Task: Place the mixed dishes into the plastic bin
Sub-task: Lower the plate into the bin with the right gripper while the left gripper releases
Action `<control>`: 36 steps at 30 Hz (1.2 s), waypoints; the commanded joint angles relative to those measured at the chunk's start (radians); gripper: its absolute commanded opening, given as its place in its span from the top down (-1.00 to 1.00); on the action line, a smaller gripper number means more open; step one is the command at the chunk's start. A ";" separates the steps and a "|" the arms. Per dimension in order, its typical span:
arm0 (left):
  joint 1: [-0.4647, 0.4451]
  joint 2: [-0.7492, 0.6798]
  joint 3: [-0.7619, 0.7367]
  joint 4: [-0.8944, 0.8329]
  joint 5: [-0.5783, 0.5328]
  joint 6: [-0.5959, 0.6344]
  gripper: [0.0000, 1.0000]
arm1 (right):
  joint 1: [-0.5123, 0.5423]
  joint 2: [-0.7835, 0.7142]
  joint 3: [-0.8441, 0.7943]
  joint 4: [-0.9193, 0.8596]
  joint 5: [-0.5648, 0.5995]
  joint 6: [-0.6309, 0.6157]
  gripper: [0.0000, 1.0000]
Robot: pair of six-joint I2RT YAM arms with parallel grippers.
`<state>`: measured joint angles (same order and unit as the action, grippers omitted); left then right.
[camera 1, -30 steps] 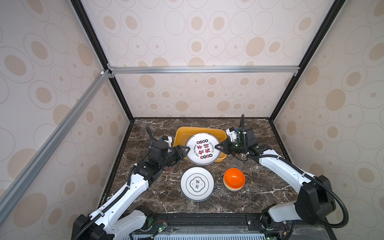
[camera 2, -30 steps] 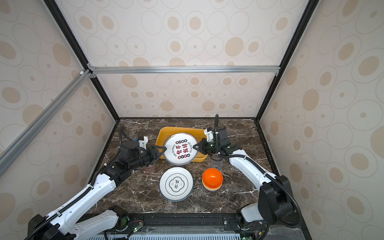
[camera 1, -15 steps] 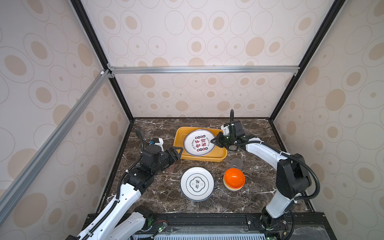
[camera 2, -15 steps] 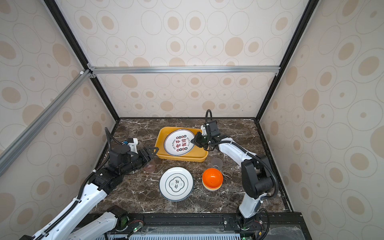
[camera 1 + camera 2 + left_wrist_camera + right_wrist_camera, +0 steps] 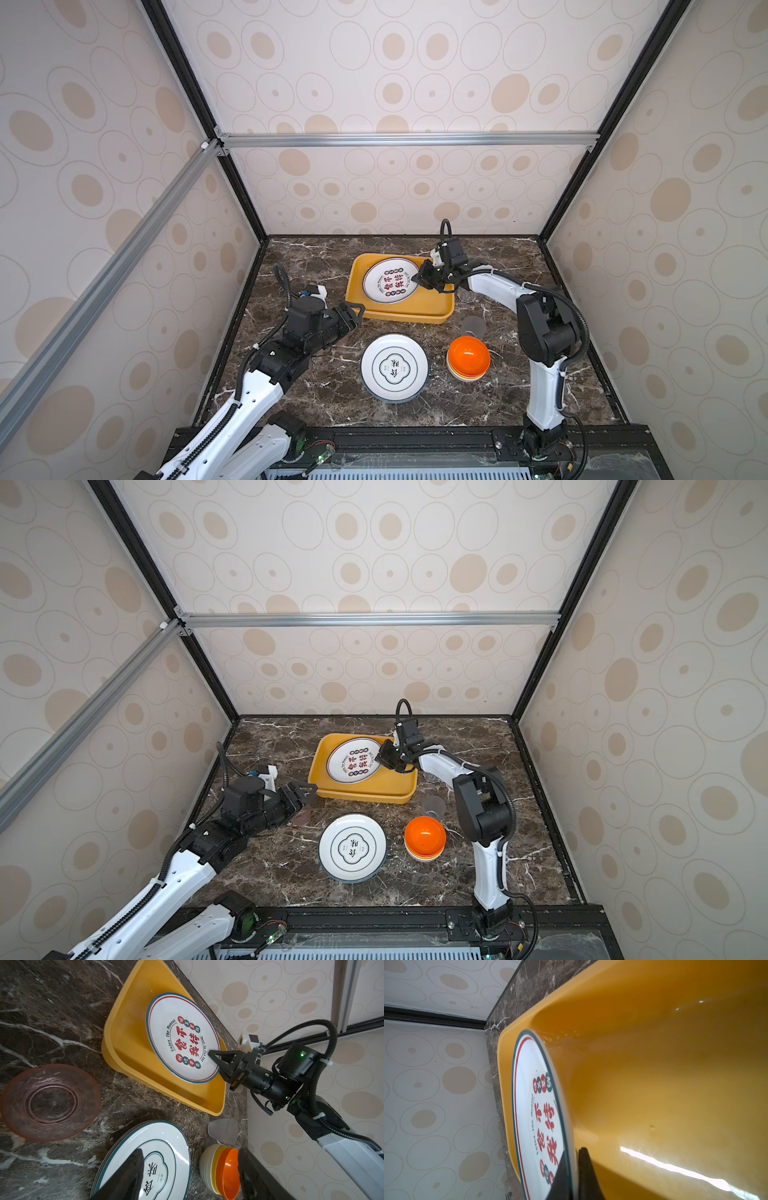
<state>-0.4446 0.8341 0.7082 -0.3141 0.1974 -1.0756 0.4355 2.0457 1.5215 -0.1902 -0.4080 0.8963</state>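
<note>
- Right tool (image 5: 573,1154) is clamped on the rim of the red-lettered plate (image 5: 390,279), one finger on each face. A rim pinch is judged the only purchase that so flat a dish offers.
- That plate is held tilted inside the plastic bin (image 5: 432,306), far edge low near a corner and gripped edge raised. A release from this pose is judged to let it settle flat on the bin's floor, with room left beside it.
- Left tool (image 5: 353,312) is held with its fingers spread and nothing between them, over the counter (image 5: 316,395) just beside the bin's near corner. It is judged to be readied for another pick.
- One plate is counted in the bin.
- Green-rimmed plates (image 5: 394,368) are stacked on the counter. Several rims show, but the exact number cannot be told.
- Three bowls (image 5: 220,1169) are counted, nested: orange, yellow, off-white.
- Three cups are counted, each standing apart on the counter: a pinkish cup (image 5: 49,1103), a greyish cup (image 5: 473,326) and a clear cup (image 5: 466,296).
</note>
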 commanded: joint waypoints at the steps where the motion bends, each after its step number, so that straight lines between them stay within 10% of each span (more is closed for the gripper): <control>1: 0.006 -0.007 -0.005 -0.007 -0.007 0.016 -0.43 | 0.019 0.034 0.062 0.041 0.004 0.023 1.00; 27: 0.012 -0.011 -0.041 0.001 -0.005 0.009 -0.44 | 0.045 0.182 0.120 0.094 -0.014 0.056 0.96; 36: 0.014 -0.012 -0.048 0.006 0.000 0.009 -0.45 | 0.043 0.166 0.073 0.069 0.018 0.052 0.40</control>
<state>-0.4385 0.8299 0.6605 -0.3153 0.1997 -1.0760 0.4721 2.2234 1.6138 -0.1238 -0.4007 0.9379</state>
